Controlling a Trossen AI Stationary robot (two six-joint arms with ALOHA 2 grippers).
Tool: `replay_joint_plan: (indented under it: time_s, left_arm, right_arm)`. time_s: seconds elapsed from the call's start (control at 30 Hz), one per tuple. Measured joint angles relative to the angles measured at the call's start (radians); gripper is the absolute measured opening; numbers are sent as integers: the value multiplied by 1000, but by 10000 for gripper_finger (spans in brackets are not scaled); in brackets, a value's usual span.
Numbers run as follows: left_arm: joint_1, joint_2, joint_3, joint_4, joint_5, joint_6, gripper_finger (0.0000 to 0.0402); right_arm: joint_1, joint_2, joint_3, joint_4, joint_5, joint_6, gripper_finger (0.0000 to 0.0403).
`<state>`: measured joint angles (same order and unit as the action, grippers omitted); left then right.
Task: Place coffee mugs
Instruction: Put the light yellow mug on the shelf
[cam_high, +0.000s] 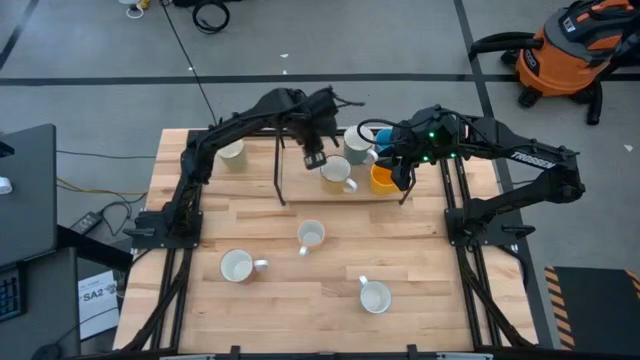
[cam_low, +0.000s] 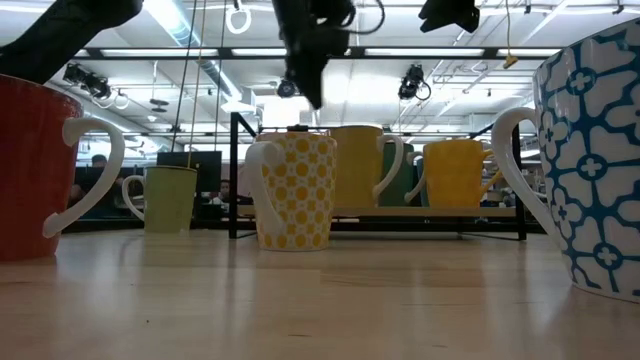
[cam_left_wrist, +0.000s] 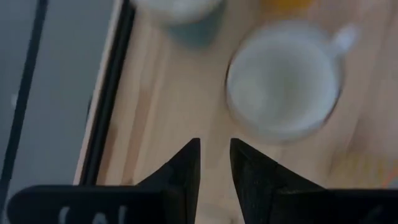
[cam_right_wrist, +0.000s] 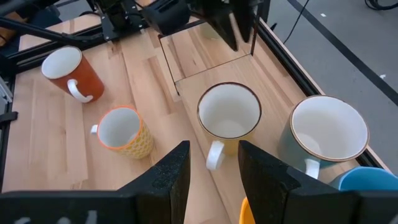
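Several coffee mugs stand upright on a low wooden shelf (cam_high: 300, 182) at the table's far middle: a cream one (cam_high: 337, 173), a grey-green one (cam_high: 357, 144), an orange-yellow one (cam_high: 383, 179) and a blue one (cam_high: 385, 134). My left gripper (cam_high: 314, 160) hangs above the shelf just left of the cream mug (cam_left_wrist: 280, 78). It is open by a narrow gap with nothing in it. My right gripper (cam_right_wrist: 214, 163) hovers open above the shelf's right end, over the orange-yellow mug (cam_right_wrist: 245, 211).
Loose mugs stand on the table: a pale green one (cam_high: 232, 153) at far left, a yellow-dotted one (cam_right_wrist: 124, 132), a red one (cam_right_wrist: 71, 73) and a blue-patterned one (cam_low: 600, 160) nearer the front. The shelf's dark metal legs (cam_high: 277, 175) stand beside my left gripper.
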<state>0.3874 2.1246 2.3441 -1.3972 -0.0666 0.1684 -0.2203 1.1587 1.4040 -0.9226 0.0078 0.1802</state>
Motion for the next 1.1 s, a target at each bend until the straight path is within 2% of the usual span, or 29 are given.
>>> replay_joint_plan:
  time_s: [0.17, 0.3, 0.6, 0.93, 1.1]
  left_arm:
    - [-13, -2, -82, -105, -27, -23, 94]
    - [-35, -2, -162, -92, -26, -26, 94]
    - [-93, -2, -327, 139, -26, -25, 94]
    - [-105, 0, -340, 387, -20, -24, 94]
    - [-107, 2, -340, 436, -7, -25, 94]
  right_arm:
    - [0, 0, 0, -3, 0, 0, 140]
    - [0, 0, 0, -10, 0, 0, 140]
    - [0, 0, 0, -11, 1, 0, 140]
    - [0, 0, 0, -11, 1, 0, 140]
    - [0, 0, 0, -11, 1, 3, 140]
